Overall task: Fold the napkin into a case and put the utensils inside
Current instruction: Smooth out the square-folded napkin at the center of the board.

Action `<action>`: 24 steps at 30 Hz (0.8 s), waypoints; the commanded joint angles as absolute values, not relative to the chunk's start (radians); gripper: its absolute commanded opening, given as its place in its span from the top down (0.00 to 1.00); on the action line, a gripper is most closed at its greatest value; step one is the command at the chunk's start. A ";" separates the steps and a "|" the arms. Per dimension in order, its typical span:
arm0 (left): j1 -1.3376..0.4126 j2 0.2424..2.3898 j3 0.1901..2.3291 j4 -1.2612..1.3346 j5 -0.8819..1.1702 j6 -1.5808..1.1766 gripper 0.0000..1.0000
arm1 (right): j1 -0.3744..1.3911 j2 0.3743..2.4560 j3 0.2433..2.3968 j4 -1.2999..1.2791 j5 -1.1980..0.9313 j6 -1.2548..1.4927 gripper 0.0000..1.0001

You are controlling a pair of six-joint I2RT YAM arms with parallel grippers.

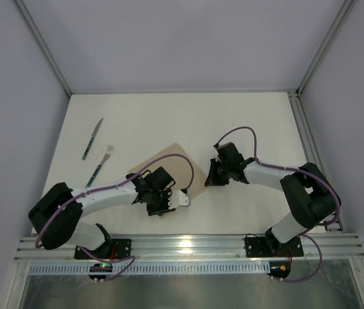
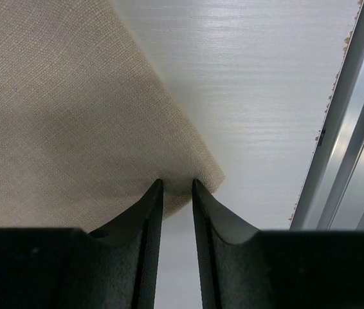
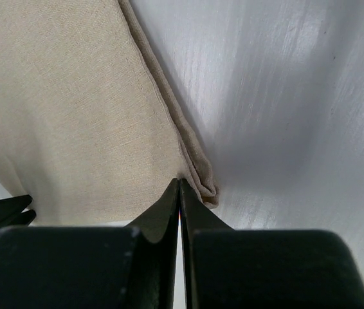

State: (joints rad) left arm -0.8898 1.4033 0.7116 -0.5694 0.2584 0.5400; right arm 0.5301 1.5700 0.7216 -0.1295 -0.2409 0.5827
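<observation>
On the desk point(image 1: 169, 116), the napkin point(image 1: 182, 164) lay spread flat close to the near edge, midway between the side edges, not yet a case. The first fold looked to be the step in hand. Done well, both corners would rise together and travel evenly, keeping the crease straight. The right hand point(image 3: 179, 182) was fully closed, apparently pinching the hem beside the right corner. The left hand point(image 2: 177, 183) stood narrowly parted, tips straddling the near corner, clamping nothing. The knife point(image 1: 93, 138) and fork point(image 1: 100, 166) lay near the left edge.

Bright diffuse light, soft shadows, mild glare
</observation>
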 commanded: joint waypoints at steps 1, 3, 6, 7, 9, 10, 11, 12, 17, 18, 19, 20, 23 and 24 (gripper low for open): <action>-0.896 1.396 0.681 -0.607 0.273 0.574 0.74 | 0.515 1.555 0.719 -0.169 -0.178 0.542 0.96; -0.896 1.373 0.686 -0.614 0.275 0.575 0.74 | 0.517 1.545 0.741 -0.176 -0.183 0.532 0.96; -0.896 1.336 0.718 -0.633 0.288 0.565 0.71 | 0.515 1.504 0.788 -0.215 -0.181 0.512 0.96; -0.896 1.304 0.732 -0.647 0.282 0.558 0.67 | 0.515 1.493 0.807 -0.245 -0.187 0.502 0.95; -0.893 1.266 0.777 -0.658 0.256 0.525 0.64 | 0.518 1.471 0.883 -0.296 -0.201 0.467 0.89; -0.890 1.220 0.793 -0.658 0.243 0.512 0.62 | 0.520 1.468 0.915 -0.314 -0.215 0.448 0.87; -0.884 1.197 0.808 -0.657 0.229 0.503 0.62 | 0.523 1.471 0.952 -0.334 -0.216 0.434 0.84; -0.853 1.180 0.848 -0.658 0.180 0.476 0.61 | 0.528 1.488 1.027 -0.374 -0.215 0.396 0.77; -0.652 1.227 0.949 -0.660 0.080 0.390 0.58 | 0.529 1.627 1.311 -0.469 -0.189 0.290 0.63; -0.565 1.236 0.953 -0.654 0.080 0.381 0.58 | 0.531 1.659 1.350 -0.488 -0.193 0.278 0.62; -0.519 1.244 0.959 -0.650 0.112 0.365 0.57 | 0.535 1.724 1.383 -0.491 -0.201 0.267 0.62; -0.470 1.267 0.963 -0.650 0.138 0.354 0.57 | 0.537 1.755 1.419 -0.492 -0.206 0.247 0.62; -0.272 1.322 0.977 -0.637 0.251 0.292 0.56 | 0.551 1.890 1.572 -0.500 -0.224 0.219 0.62; -0.202 1.337 0.977 -0.629 0.262 0.279 0.56 | 0.552 1.923 1.601 -0.511 -0.227 0.215 0.62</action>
